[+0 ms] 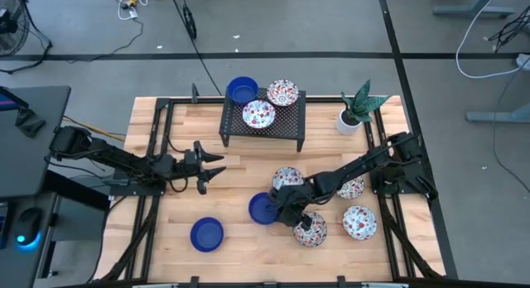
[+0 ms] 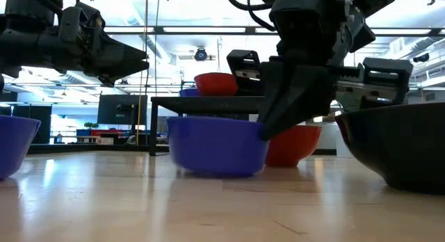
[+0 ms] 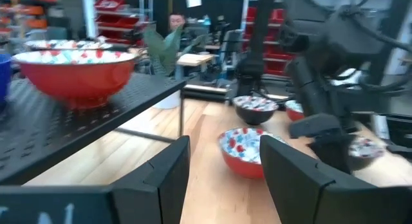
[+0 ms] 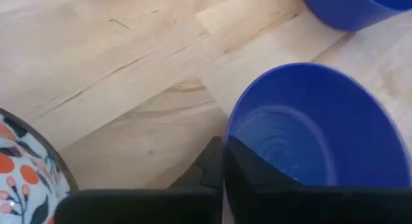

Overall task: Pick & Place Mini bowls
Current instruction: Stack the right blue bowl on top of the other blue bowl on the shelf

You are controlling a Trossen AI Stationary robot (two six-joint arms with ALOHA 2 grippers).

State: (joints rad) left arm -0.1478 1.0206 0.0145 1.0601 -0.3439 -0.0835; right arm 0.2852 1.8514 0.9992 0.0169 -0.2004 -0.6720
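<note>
no readable writing — right gripper (image 1: 280, 208) pinches blue bowl (image 1: 262, 208) rim.

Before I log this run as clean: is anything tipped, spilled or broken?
Nothing stands out. The mini bowls sit upright, three on the black rack. The right hand grips a blue bowl's rim; the left hand is open.

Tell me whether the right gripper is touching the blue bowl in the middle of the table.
Touching. In the right wrist view, the right gripper straddles the blue bowl's rim, one finger inside, one outside. The low view shows it against the bowl's side.
</note>
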